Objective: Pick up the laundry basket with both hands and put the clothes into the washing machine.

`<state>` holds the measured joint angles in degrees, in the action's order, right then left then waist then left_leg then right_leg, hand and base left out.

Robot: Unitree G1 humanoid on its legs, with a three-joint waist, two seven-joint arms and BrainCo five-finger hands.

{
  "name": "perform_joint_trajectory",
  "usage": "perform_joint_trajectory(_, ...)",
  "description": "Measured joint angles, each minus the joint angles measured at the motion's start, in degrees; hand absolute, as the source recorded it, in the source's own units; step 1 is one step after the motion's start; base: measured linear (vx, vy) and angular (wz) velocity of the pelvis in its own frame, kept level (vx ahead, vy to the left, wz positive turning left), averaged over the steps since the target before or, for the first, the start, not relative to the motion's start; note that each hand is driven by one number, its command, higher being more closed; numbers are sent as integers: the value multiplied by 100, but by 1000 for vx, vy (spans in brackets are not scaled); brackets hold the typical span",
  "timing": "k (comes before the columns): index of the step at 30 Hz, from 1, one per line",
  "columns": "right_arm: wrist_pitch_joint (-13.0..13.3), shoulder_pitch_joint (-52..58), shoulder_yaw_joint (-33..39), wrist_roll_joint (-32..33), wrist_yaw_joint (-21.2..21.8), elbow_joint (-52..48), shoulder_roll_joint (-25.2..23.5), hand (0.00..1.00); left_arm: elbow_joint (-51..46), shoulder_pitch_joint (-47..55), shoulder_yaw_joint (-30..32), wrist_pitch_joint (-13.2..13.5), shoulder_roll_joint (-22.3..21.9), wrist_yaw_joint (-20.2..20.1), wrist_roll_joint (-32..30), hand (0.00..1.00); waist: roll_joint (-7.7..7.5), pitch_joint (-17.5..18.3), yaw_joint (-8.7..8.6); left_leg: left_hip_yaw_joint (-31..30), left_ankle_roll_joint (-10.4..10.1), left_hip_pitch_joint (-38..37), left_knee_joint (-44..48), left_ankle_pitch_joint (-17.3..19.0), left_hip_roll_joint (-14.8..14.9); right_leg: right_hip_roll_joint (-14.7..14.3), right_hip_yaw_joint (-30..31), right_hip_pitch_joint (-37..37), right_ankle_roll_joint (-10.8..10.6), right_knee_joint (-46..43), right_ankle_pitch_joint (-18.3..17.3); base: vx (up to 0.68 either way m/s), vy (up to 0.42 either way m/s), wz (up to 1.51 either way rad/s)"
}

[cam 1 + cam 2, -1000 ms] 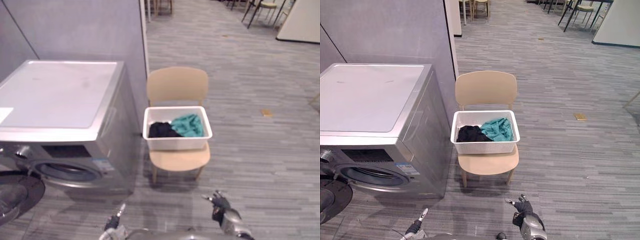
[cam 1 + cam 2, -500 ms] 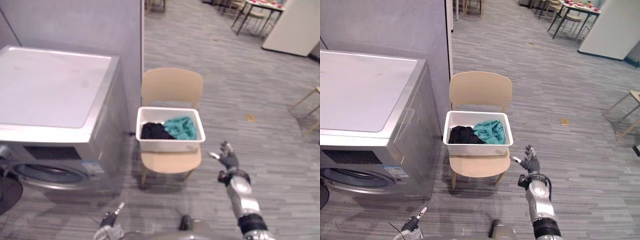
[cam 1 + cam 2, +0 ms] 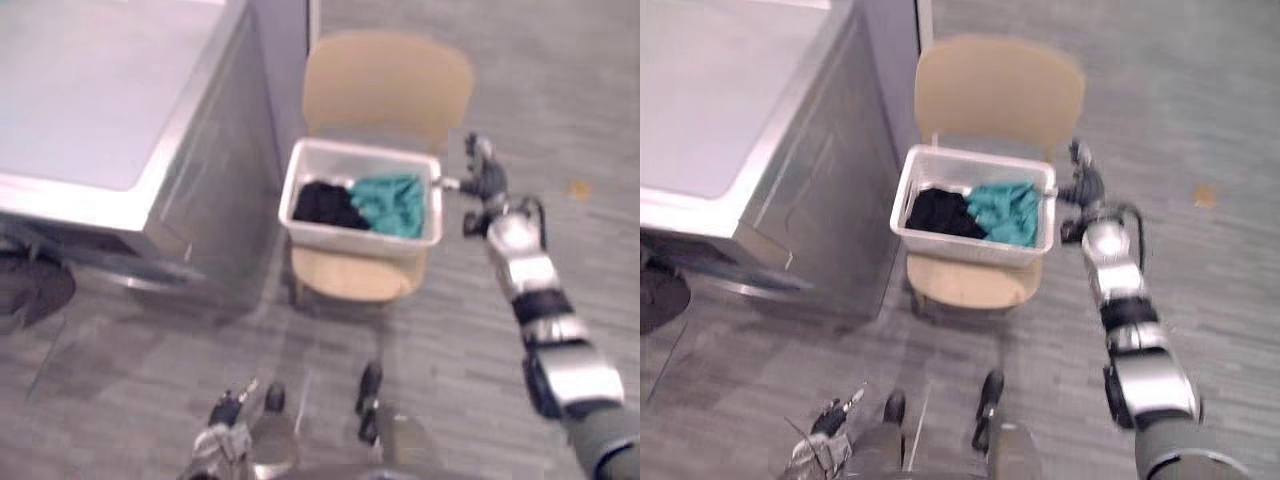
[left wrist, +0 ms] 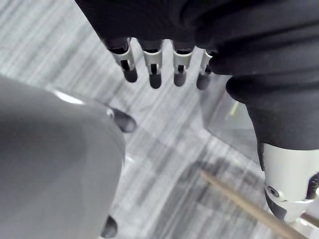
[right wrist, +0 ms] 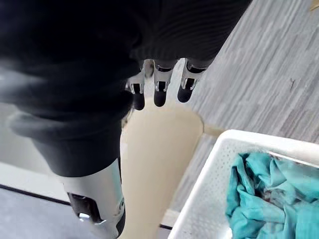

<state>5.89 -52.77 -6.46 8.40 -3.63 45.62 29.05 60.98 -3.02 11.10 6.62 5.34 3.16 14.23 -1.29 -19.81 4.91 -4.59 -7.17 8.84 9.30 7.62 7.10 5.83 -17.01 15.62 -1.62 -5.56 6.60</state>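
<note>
I am looking at the laundry basket (image 3: 360, 243) sitting on the seat of a tan chair (image 3: 385, 80), with a teal garment (image 3: 392, 205) and a black garment (image 3: 320, 203) lying inside it. My right hand (image 3: 483, 180) is hovering just beside the basket's right rim, its fingers (image 5: 158, 88) straight and holding nothing. I cannot tell whether the thumb is touching the rim. The left hand (image 4: 152, 62) is hanging low, well apart from the basket, with its fingers relaxed and empty. For a level lift I am wanting both hands curled under opposite rims before raising, so the left one needs to get to the left rim. The washing machine (image 3: 100, 100) is standing just beside the chair on that side, leaving a narrow gap, and the chair back is standing behind the basket.
</note>
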Motion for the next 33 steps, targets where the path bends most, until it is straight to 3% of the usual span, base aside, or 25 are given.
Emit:
perform_joint_trajectory(3, -28, -919, -51, 191, 23, 510, 74, 0, -172, -216, -72, 54, -34, 95, 432, 0, 69, -471, 211, -4, -45, 439, 144, -98, -44, 99, -3, 526, 32, -360, -22, -145, -34, 6)
perform_joint_trajectory(5, -67, -1181, -53, 357, 28, 586, 74, 0, -286, -305, -217, 92, -52, 118, 571, 0, 68, -585, 233, -38, -37, 651, 163, -147, -87, 176, -28, 783, 90, -539, -67, -93, -19, 11)
perform_joint_trajectory(10, -224, -1606, -150, 652, 47, 946, 73, 0, -881, -575, -681, 235, -215, 238, 604, 0, 98, -656, 214, -162, -72, 1183, 322, -218, -150, 432, -182, 1309, 152, -955, -217, -64, 1, 18)
perform_joint_trajectory(18, -399, -1908, -652, 674, -123, 1212, 123, 0, -1218, -732, -719, 271, -393, 353, 533, 0, 117, -673, 223, -300, -132, 1757, 479, -251, -124, 531, -364, 1861, 248, -1347, -399, -28, -40, 11)
perform_joint_trajectory(33, -438, -2223, -1983, 33, -272, 1382, 1233, 0, -1962, -726, -1123, 276, -507, 471, 474, 0, 127, -676, 226, -249, -194, 2600, 698, -290, -144, 678, -491, 2732, 341, -1690, -477, 9, -18, 0)
